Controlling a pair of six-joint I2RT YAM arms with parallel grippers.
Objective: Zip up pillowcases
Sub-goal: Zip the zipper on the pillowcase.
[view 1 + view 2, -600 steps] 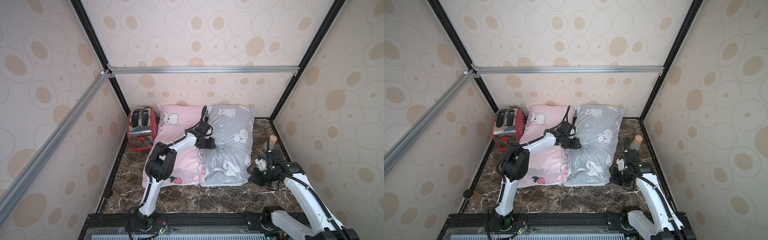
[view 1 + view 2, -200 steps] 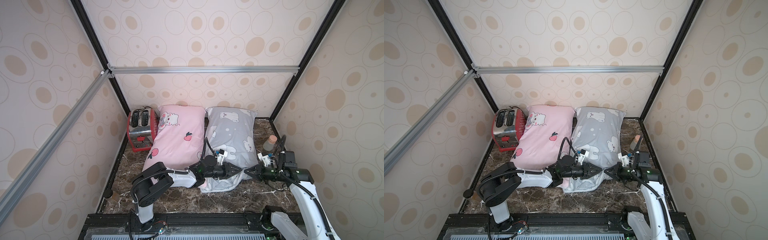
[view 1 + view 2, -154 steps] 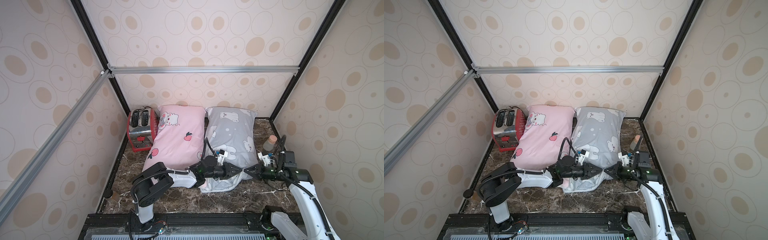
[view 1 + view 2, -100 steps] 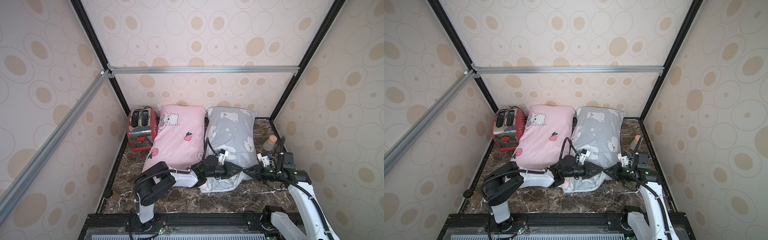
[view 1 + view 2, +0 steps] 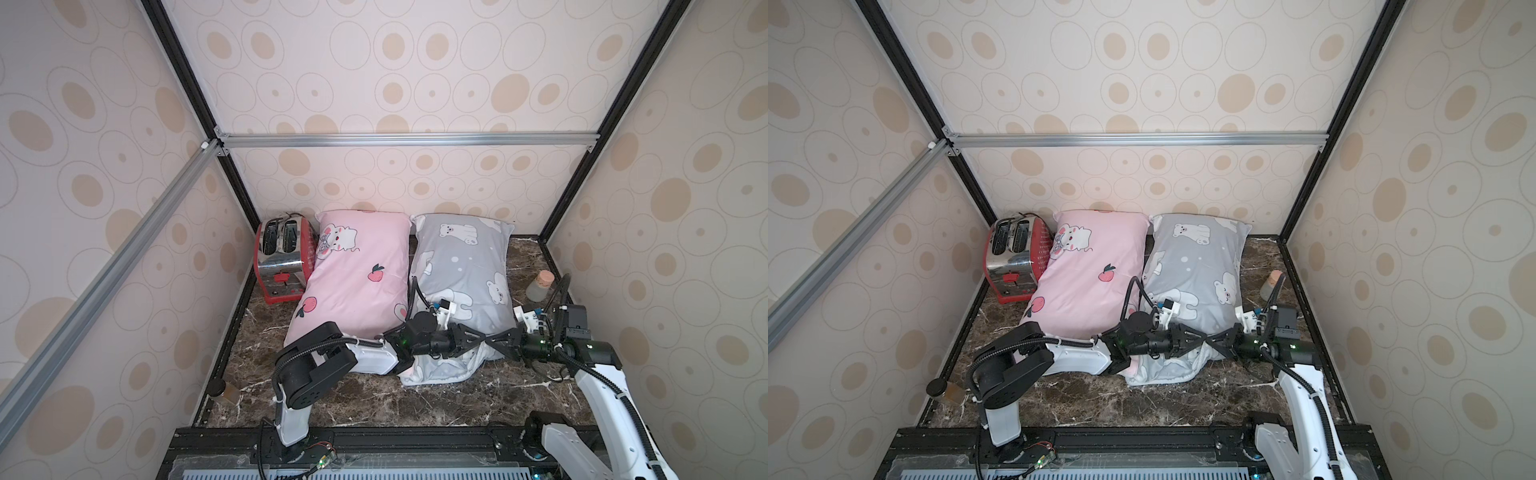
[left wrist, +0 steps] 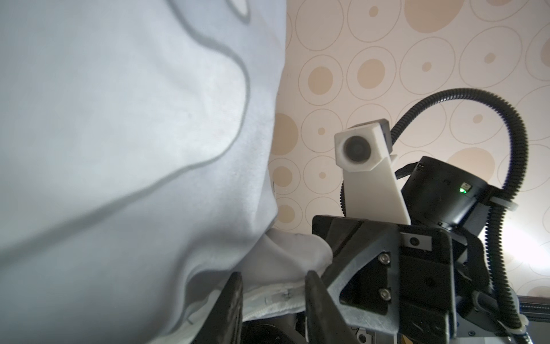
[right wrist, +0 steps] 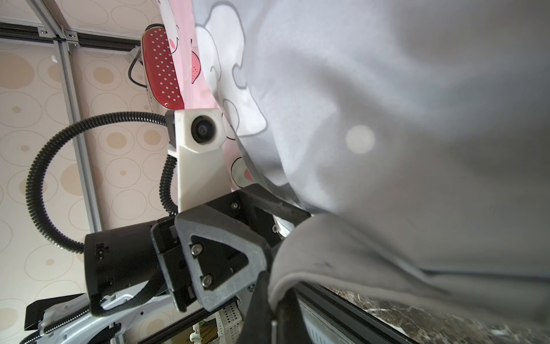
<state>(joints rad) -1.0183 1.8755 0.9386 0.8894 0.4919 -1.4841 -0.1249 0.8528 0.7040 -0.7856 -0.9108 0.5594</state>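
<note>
Two pillowcases lie side by side in both top views, the pink one [image 5: 361, 278] on the left and the grey polar-bear one [image 5: 461, 266] on the right. My two grippers meet tip to tip at the grey one's near end. The left gripper [image 5: 482, 338] [image 6: 273, 297] is open. Its fingers [image 6: 235, 300] straddle the white zip seam [image 6: 279, 296]. The right gripper [image 5: 492, 338] [image 7: 275, 300] is shut on a fold of the grey pillowcase [image 7: 342, 238] at its near right corner. Whether a zip pull sits inside that fold is hidden.
A red toaster [image 5: 282, 262] stands at the back left against the pink pillowcase. A small corked bottle [image 5: 540, 284] is by the right wall, close to my right arm. A dark-lidded jar [image 5: 220, 388] sits at the front left edge. Walls close three sides of the marble top [image 5: 415, 403].
Three seconds ago the left gripper was about midway along the pillowcases; it has come to the grey one's near end. The right gripper has closed in from the right. Over the last second, barely any motion.
</note>
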